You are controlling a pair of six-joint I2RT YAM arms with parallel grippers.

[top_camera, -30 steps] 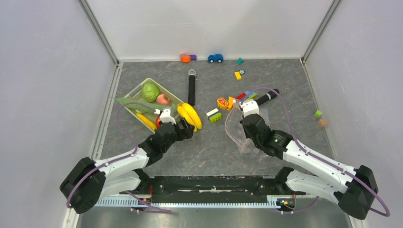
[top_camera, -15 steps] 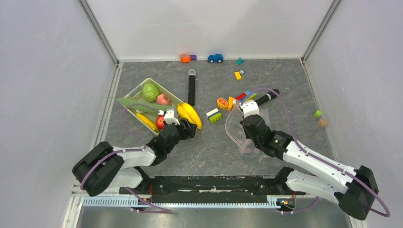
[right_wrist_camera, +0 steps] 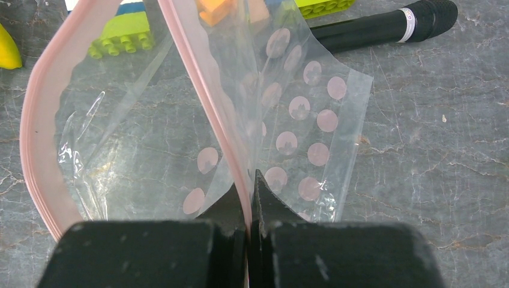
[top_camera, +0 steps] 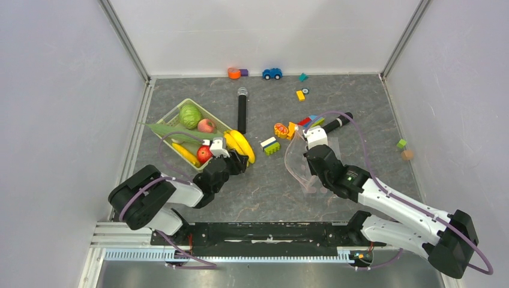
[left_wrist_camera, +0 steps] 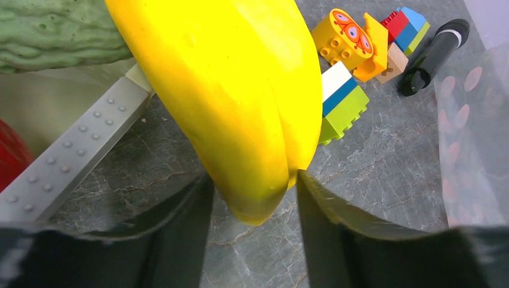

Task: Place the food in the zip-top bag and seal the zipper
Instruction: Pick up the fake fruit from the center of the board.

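Observation:
A yellow banana (top_camera: 240, 146) (left_wrist_camera: 240, 90) lies on the table beside the pale green basket (top_camera: 170, 115). My left gripper (top_camera: 235, 161) (left_wrist_camera: 254, 180) is open, its jaws flanking the banana's near tip; the right finger touches it and a thin gap shows on the left. In the basket are a cabbage (top_camera: 190, 116), a pinkish fruit (top_camera: 206, 125), a tomato (top_camera: 204, 153), a bumpy green gourd and another banana (top_camera: 184, 153). My right gripper (top_camera: 306, 144) (right_wrist_camera: 252, 180) is shut on the pink zipper (right_wrist_camera: 36, 132) of the clear zip-top bag (top_camera: 297, 165) (right_wrist_camera: 120, 150), whose mouth gapes.
Two black microphones (top_camera: 242, 111) (top_camera: 336, 123) lie behind the work area. Building blocks (top_camera: 271, 145) (top_camera: 282, 129) sit between banana and bag. A blue toy car (top_camera: 272, 73) and small pieces line the back wall; two small blocks (top_camera: 402, 144) lie at right.
My left gripper has moved forward to the banana's near end and its jaws have narrowed around the tip. The right gripper and the bag have stayed put.

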